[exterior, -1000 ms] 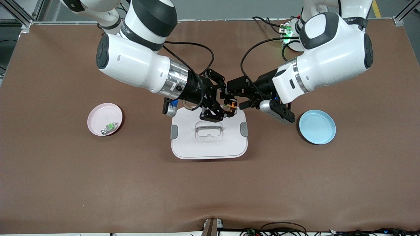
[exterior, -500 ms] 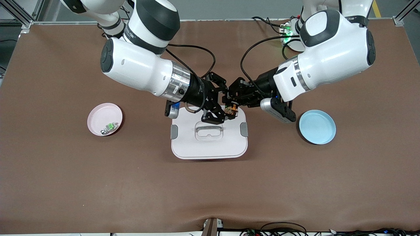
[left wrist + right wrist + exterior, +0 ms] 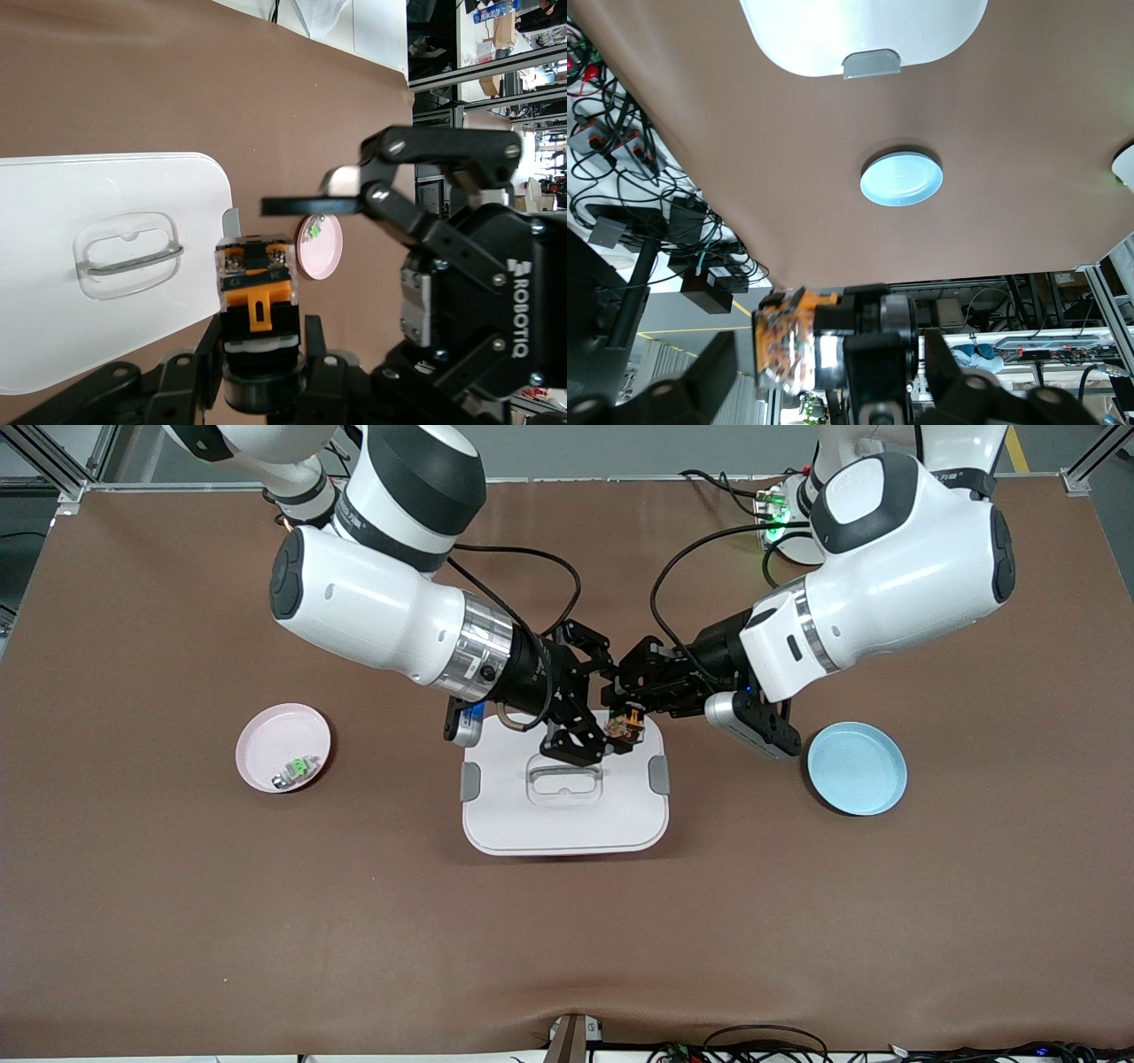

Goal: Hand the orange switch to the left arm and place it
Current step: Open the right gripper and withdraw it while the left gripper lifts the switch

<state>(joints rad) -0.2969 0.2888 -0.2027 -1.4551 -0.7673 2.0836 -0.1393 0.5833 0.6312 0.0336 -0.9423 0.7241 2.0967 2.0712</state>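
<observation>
Brown cloth covers the table; over the box (image 3: pixel 564 797) the switch (image 3: pixel 629 721) hangs clamped in the left gripper (image 3: pixel 634 707), the right gripper (image 3: pixel 592 737) released just beside it. Light, rigid, small — best pinched across its black body. Looks: black block, orange cap (image 3: pixel 257 305), tiny metal terminals.

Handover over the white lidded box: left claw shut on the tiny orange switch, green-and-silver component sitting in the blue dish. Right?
Not quite. In the front view the green-and-silver component sits in the round pink dish; the round blue dish holds nothing. The left claw is shut on the tiny orange switch over the white lidded box.
</observation>
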